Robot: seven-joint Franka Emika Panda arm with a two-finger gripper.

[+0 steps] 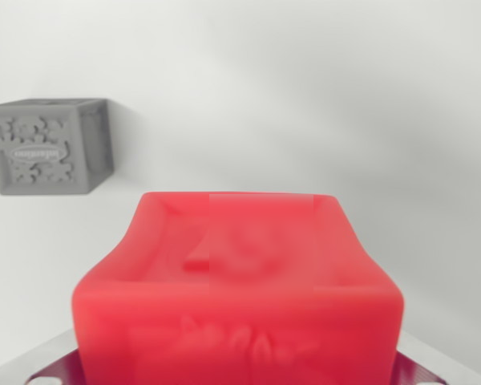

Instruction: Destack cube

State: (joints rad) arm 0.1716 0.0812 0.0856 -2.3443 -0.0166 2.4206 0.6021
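While we look down from the wrist, the red cube [236, 289] fills the lower middle of the view, very close under the pincer [236, 373] and blurred. We see its glossy faces carry a raised pattern. We see metal parts of the pincer at both lower corners beside the cube, but we cannot tell if it grips. A grey cube [52, 146] with a different pattern sits well apart, at the wrist view's left, on the white surface [345, 104]

We see a red cube [236, 297] of smooth, slightly glossy plastic with raised relief, a grey cube [48, 148] matt and embossed, and a smooth, matt white table [321, 104].
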